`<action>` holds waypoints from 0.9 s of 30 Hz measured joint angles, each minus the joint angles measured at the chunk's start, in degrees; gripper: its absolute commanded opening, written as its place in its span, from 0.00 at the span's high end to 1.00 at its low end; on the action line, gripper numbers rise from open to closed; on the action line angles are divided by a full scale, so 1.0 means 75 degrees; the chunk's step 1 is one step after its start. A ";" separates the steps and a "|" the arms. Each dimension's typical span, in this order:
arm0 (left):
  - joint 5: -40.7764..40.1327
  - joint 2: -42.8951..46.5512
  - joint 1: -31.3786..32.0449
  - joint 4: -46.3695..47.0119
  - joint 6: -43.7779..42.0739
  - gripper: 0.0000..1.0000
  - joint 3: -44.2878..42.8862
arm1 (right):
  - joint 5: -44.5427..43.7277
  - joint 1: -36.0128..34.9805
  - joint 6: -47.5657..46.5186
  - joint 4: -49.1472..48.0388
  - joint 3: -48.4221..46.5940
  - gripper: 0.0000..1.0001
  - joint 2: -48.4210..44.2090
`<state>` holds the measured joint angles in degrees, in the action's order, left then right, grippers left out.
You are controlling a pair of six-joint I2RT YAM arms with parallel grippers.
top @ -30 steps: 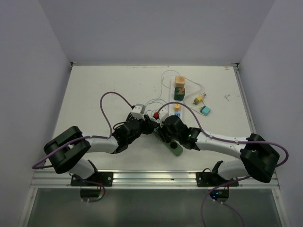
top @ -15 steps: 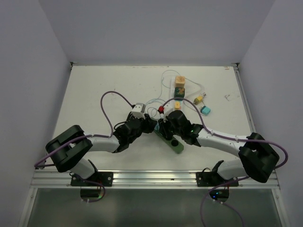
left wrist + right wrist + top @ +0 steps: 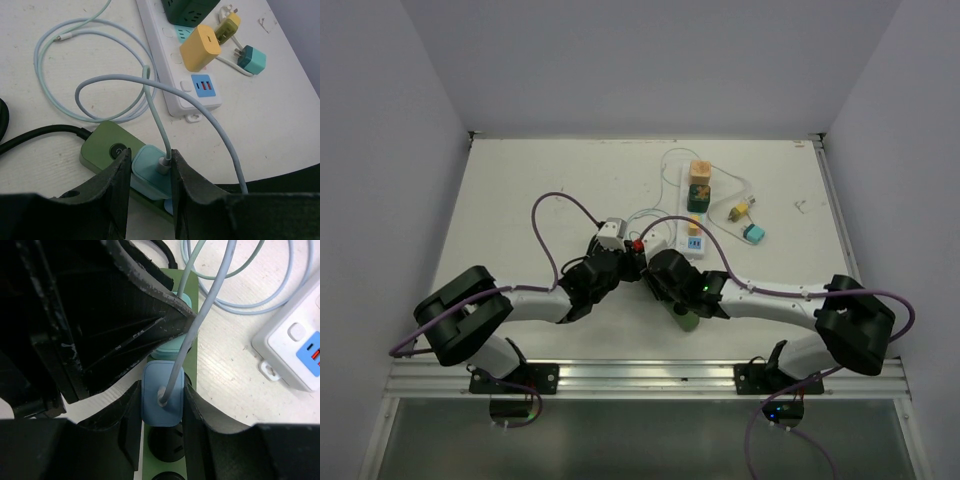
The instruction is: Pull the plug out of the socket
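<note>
Risk, strip: the green strip lies loose on the table. A pull on either plug could lift or drag it instead of freeing the prongs, unless the other arm pins it down.
Risk, crowding: the two plugs sit in neighbouring sockets, so the grippers work tight against each other. A tilted pull could knock a finger into the other arm's plug.
Risk, cables: the pale cable and the grey cable loop towards the white strip. A long pull could tug them and shift it.
Risk, slip: the fingers bear on smooth plug sides and could slide off under load.
Left gripper: clamped on the mint plug, one finger on each side.
Right gripper: closed on the blue plug, fingers on both flanks.
Plugs: both are on the green strip, just beside each other, between the two arms. They look fully seated, though the prongs are hidden.
</note>
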<state>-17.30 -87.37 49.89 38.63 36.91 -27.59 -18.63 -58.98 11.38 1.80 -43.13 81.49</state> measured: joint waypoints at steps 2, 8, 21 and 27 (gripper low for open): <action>0.0015 -0.0012 0.0006 -0.0017 0.0003 1.00 -0.0032 | -0.0303 -0.0125 0.0023 0.0105 -0.0035 1.00 0.0003; 0.0003 -0.0093 0.0006 -0.0017 0.0009 1.00 -0.0096 | 0.0076 0.0321 0.0213 0.0055 0.0015 1.00 -0.0032; -0.0058 -0.0175 0.0000 0.0067 0.0085 1.00 -0.0140 | 0.1102 0.0793 0.0204 0.0259 -0.0090 1.00 -0.0149; -0.0134 -0.0184 0.0003 0.0061 0.0082 1.00 -0.0157 | -0.0393 -0.0023 0.0085 0.0804 -0.0606 1.00 0.0245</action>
<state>-18.31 -88.75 49.91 39.09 37.52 -28.77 -21.58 -59.16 12.01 7.84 -47.68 83.33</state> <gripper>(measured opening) 0.358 0.350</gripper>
